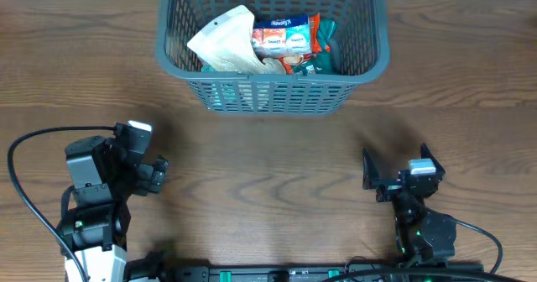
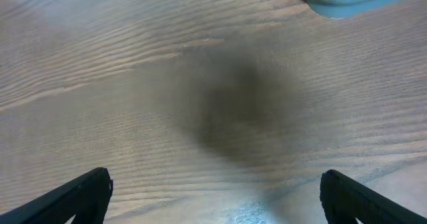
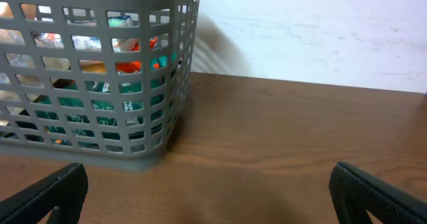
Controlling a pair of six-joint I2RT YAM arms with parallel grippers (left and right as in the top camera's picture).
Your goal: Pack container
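Observation:
The grey lattice basket (image 1: 369, 60) stands at the back middle of the table. It holds a cream pouch (image 1: 222, 40), an orange and white snack packet (image 1: 285, 37) and a teal packet (image 1: 325, 57). The basket also shows in the right wrist view (image 3: 87, 151), with packets visible through its slots, and its corner shows in the left wrist view (image 2: 347, 1). My left gripper (image 1: 155, 174) is open and empty at the front left, over bare wood (image 2: 215, 191). My right gripper (image 1: 394, 169) is open and empty at the front right (image 3: 208, 191).
The wooden table (image 1: 268, 173) runs between the arms and the basket. A white wall (image 3: 313, 31) rises behind the table's far edge. Black cables (image 1: 33, 198) loop beside the left arm's base.

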